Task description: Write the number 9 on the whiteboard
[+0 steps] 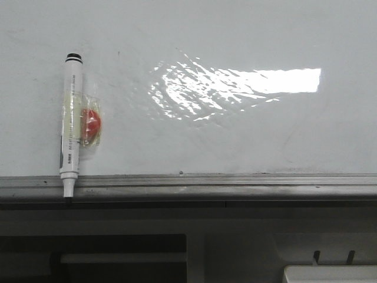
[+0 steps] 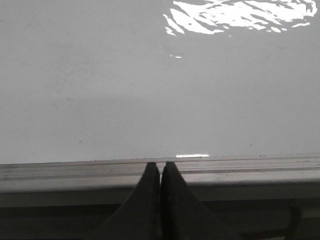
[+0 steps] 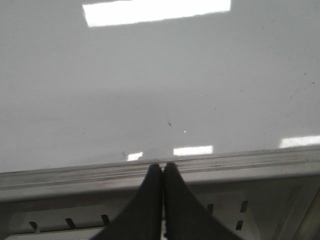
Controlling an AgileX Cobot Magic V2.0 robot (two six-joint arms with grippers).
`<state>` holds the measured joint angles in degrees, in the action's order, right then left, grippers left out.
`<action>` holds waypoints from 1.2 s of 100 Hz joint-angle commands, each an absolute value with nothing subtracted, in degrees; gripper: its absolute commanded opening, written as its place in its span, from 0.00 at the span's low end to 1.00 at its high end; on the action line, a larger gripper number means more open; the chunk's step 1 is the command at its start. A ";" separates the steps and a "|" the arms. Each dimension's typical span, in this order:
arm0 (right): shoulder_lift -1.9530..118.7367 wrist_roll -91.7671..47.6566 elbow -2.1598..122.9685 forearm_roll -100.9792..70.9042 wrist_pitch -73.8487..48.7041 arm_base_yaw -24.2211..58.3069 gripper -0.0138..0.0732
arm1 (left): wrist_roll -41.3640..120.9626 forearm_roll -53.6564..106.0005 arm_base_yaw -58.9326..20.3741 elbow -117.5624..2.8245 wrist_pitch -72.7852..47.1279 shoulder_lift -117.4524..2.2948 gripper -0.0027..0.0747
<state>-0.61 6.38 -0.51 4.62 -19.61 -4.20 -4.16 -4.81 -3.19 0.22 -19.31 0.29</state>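
One marker [image 1: 71, 124] shows on my front feed, at the far left of the whiteboard [image 1: 235, 135]. It lies upright against the glossy surface, black cap end up, its tip crossing the grey rail [image 1: 235, 184] along the board's lower edge. Small print runs down the barrel, too fine for me to read. A red blob [image 1: 91, 124] under clear tape sits just beside the barrel, touching it. Right of that, the board is blank white, with a wide patch of glare [image 1: 235, 88] near the middle; I see no drawn 9 anywhere on it.

On the left wrist feed, the left tool [image 2: 160, 172] has its dark fingers pressed together with nothing between them, the tips over the rail, the bare board beyond. On the right wrist feed, the right tool [image 3: 162, 172] is likewise closed and empty at the rail, with only faint specks on the board ahead.
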 commanded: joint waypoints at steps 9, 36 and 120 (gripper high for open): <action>-1.39 5.94 -2.11 4.93 -18.17 -4.52 0.08 | -4.24 -4.42 -3.61 2.65 -16.38 1.80 0.01; -1.39 5.94 -2.11 4.93 -18.17 -4.52 0.08 | -4.24 -4.54 -3.61 2.65 -15.89 1.80 0.01; -1.39 5.94 -2.11 4.93 -13.50 -4.52 0.08 | -4.24 -11.80 -3.61 2.65 -14.19 1.80 0.01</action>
